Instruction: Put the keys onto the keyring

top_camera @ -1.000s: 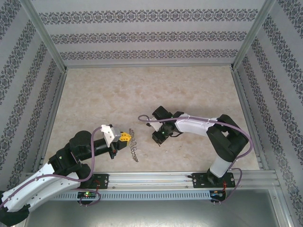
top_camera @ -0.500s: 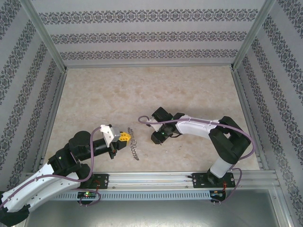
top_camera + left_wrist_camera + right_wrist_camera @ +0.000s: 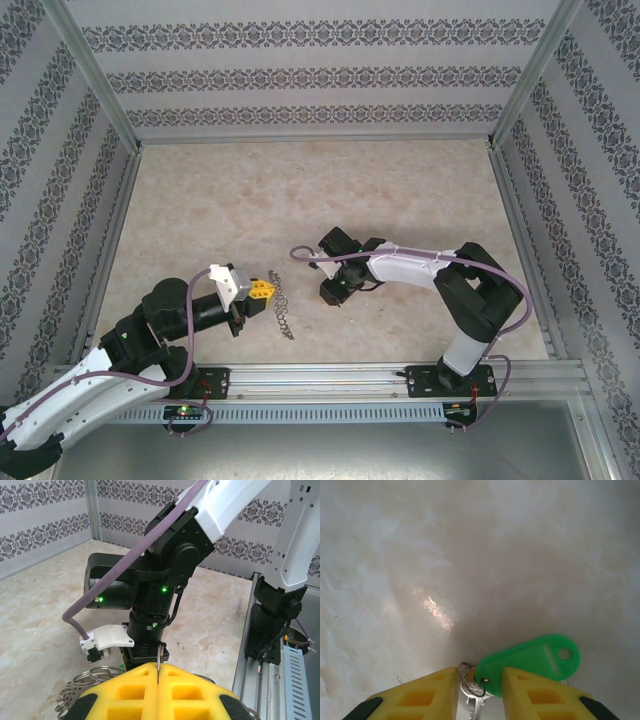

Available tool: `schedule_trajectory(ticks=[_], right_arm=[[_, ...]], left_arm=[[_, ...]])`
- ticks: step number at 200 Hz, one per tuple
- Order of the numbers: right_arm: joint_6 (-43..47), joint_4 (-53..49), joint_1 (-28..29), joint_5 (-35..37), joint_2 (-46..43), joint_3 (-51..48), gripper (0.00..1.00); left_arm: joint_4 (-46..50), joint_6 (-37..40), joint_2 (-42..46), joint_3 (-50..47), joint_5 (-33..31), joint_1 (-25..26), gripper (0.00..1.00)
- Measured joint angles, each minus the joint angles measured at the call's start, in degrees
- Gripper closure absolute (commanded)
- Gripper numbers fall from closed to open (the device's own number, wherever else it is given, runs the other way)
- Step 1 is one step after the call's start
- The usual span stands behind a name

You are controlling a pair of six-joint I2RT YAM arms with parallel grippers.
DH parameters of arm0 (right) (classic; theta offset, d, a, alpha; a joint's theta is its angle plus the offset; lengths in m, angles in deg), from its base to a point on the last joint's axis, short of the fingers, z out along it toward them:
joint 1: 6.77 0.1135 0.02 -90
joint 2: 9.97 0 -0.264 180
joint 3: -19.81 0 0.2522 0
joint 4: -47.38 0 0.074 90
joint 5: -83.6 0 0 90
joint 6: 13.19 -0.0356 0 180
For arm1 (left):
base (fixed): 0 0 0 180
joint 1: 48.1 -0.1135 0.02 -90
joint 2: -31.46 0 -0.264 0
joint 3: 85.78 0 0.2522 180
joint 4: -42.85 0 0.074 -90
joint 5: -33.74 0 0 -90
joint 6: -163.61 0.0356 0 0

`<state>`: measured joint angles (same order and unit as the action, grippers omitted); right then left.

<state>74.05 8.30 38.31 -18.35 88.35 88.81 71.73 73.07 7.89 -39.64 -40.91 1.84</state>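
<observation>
Left gripper (image 3: 158,669): you are holding the keyring (image 3: 283,311) with both fingers pressed flat together. A thin edge of the ring is standing up in the seam between the tips. Its wire loops are spilling out beside the left finger, low and loose.

Handling, as a judgement: the ring is stiff, light metal and smooth, so it is likely sliding easily in the pads. The loops are dangling and will be swinging with any wrist turn. The flat band is the part to be gripping, not the fringe.

Right gripper (image 3: 480,674): your fingers are standing partly apart over the table (image 3: 470,555). The key (image 3: 527,661) is lying with its small ring and the narrow end of its green head between the tips. The wide end is reaching out past the right fingertip. You cannot tell whether the fingers are squeezing it or only bracketing it.

Handling, as a judgement: it is very light. The flat plastic head is offering the surest hold, since the thin metal stem is looking tiny and slippery.
</observation>
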Motion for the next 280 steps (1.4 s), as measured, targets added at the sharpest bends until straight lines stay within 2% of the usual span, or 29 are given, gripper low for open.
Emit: schedule_trajectory(ticks=[12,36,51,86,121,152,219,243,280], right_arm=[[0.2,-0.1,0.3,0.5,0.2,0.6,0.77],[0.8,-0.7,1.0,1.3,0.9,1.3,0.93],[1.2,-1.2,1.4,1.6,0.8,1.4,1.00],[1.4,-3.1,2.7,3.1,-0.4,1.6,1.00],[1.4,-4.9,3.5,3.5,-5.5,2.1,1.00],[1.1,-4.5,3.0,1.8,-9.3,2.1,1.00],[1.2,-3.3,2.3,-2.4,-10.3,1.3,1.00],[2.6,-1.9,3.0,-5.1,-15.9,-0.6,1.00],[8.2,1.4,7.1,-11.3,-31.1,-1.9,1.00]], left_arm=[[0.0,0.0,0.1,0.0,0.0,0.0,1.00],[0.0,0.0,0.1,0.0,0.0,0.0,1.00],[0.0,0.0,0.1,0.0,0.0,0.0,1.00],[0.0,-0.2,0.1,0.0,0.0,0.0,1.00],[0.0,-0.2,0.1,0.0,0.0,0.0,1.00],[0.0,-0.2,0.1,0.0,0.0,0.0,1.00],[0.0,-0.4,0.1,0.0,0.0,0.0,1.00],[0.0,-0.4,0.1,0.0,0.0,0.0,1.00],[0.0,-0.3,0.0,0.0,0.0,0.0,1.00]])
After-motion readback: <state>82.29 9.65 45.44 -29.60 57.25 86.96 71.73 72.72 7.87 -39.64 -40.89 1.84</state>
